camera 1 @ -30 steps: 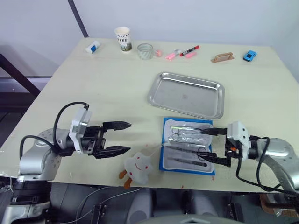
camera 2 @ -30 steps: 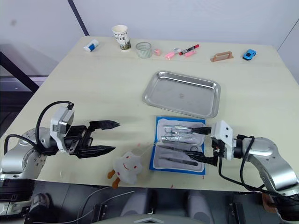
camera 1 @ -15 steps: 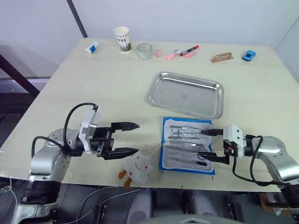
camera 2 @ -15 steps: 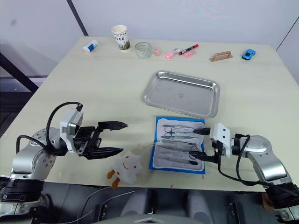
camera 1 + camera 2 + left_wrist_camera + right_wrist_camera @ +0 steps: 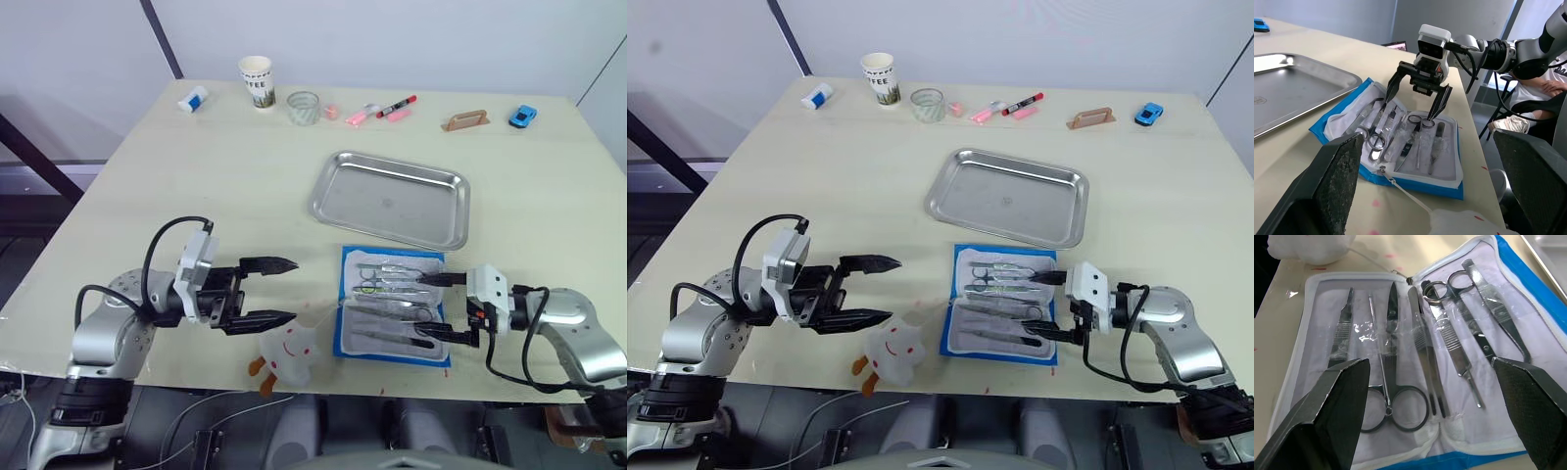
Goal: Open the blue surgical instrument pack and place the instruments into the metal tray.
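The blue surgical instrument pack (image 5: 392, 305) lies unzipped and flat near the table's front edge, white lining up. Several dark-silver instruments (image 5: 1415, 352), scissors, forceps and tweezers, sit side by side under clear straps. My right gripper (image 5: 421, 306) hangs open at the pack's right side, one finger over each end of the row and nothing between them. My left gripper (image 5: 292, 290) is open too, left of the pack and pointing at it, a hand's width away. The metal tray (image 5: 390, 201) stands empty just behind the pack.
A white plush toy (image 5: 291, 350) lies at the front edge between my left gripper and the pack. Along the far edge stand a paper cup (image 5: 258, 80), a glass (image 5: 304, 107), markers (image 5: 387, 110), a tan block (image 5: 465, 120) and a blue toy car (image 5: 523, 117). A seated person (image 5: 1547, 93) is beyond the table's right side.
My left gripper has slid right, closer to the pack. The right gripper has edged slightly left over the pack. Both stay open and the instruments have not moved.
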Robot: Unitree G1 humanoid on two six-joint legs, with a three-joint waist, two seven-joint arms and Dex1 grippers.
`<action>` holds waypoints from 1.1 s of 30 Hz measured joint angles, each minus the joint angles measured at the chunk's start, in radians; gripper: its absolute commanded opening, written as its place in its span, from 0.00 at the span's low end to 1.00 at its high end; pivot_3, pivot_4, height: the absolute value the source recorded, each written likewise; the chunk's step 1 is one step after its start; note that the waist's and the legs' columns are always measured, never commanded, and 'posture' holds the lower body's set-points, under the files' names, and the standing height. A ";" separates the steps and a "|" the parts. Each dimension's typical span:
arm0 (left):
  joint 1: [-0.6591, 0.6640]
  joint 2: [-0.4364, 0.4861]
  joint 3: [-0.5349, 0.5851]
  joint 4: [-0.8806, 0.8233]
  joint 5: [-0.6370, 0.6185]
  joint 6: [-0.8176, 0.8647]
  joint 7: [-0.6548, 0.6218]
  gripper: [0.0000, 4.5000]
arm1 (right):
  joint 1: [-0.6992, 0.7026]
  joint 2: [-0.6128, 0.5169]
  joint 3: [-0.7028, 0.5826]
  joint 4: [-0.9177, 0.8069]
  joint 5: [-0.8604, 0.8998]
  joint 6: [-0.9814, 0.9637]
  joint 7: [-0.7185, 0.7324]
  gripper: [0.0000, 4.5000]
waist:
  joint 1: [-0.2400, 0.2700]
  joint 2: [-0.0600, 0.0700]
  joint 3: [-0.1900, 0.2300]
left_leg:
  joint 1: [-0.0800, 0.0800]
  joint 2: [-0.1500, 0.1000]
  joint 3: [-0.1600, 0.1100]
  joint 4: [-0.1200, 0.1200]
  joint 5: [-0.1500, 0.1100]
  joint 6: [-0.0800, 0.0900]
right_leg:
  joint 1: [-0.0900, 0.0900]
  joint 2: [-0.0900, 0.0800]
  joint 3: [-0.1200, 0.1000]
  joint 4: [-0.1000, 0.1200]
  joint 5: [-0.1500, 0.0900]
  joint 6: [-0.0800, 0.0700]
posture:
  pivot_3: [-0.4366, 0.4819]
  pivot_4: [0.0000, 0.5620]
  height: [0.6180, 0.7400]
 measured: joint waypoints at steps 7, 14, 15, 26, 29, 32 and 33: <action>0.000 0.000 -0.002 0.000 0.000 -0.001 0.003 1.00 | 0.026 0.000 -0.002 -0.015 0.000 0.001 -0.020 0.97 | -0.001 0.000 0.000 | 0.000 0.000 0.000 0.000 0.000 0.000 | 0.000 0.000 0.000 0.000 0.000 0.000 | 0.48 0.27 1.00; -0.003 -0.004 -0.009 0.000 0.001 -0.002 0.004 1.00 | 0.039 0.000 -0.003 -0.011 -0.021 -0.022 -0.041 0.97 | -0.001 0.000 0.000 | 0.000 0.000 0.000 0.000 0.000 0.000 | 0.000 0.000 0.000 0.000 0.000 0.000 | 0.48 0.27 1.00; -0.005 -0.005 -0.009 0.000 0.001 -0.002 0.004 1.00 | 0.039 0.000 -0.003 -0.010 -0.022 -0.025 -0.041 0.97 | 0.000 0.000 0.000 | 0.000 0.000 0.000 0.000 0.000 0.000 | 0.000 0.000 0.000 0.000 0.000 0.000 | 0.48 0.27 1.00; -0.010 -0.005 -0.009 0.000 0.001 -0.002 0.002 1.00 | 0.083 -0.011 -0.037 0.022 -0.002 -0.068 -0.020 0.97 | -0.001 0.000 0.000 | 0.000 0.000 0.000 0.000 0.000 0.000 | 0.000 0.000 0.000 0.000 0.000 0.000 | 0.48 0.27 1.00; -0.010 -0.005 -0.009 0.000 0.001 -0.002 0.001 1.00 | 0.071 -0.009 -0.036 0.059 -0.009 -0.092 -0.013 0.97 | -0.001 0.000 0.000 | 0.000 0.000 0.000 0.000 0.000 0.000 | 0.000 0.000 0.000 0.000 0.000 0.000 | 0.48 0.27 1.00; -0.011 -0.005 -0.010 0.000 0.001 -0.001 0.000 1.00 | 0.039 -0.004 -0.030 0.097 -0.023 -0.117 0.003 0.97 | -0.001 0.000 0.000 | 0.001 0.000 0.001 0.000 0.000 0.000 | 0.000 0.000 0.001 0.000 0.000 0.000 | 0.48 0.27 1.00; -0.012 -0.005 -0.010 0.000 0.001 -0.001 0.000 1.00 | 0.028 -0.004 -0.027 0.110 -0.029 -0.131 0.008 0.97 | -0.001 0.000 0.000 | 0.001 0.000 0.001 0.000 0.000 0.000 | 0.000 0.000 0.001 0.000 0.000 0.000 | 0.48 0.27 1.00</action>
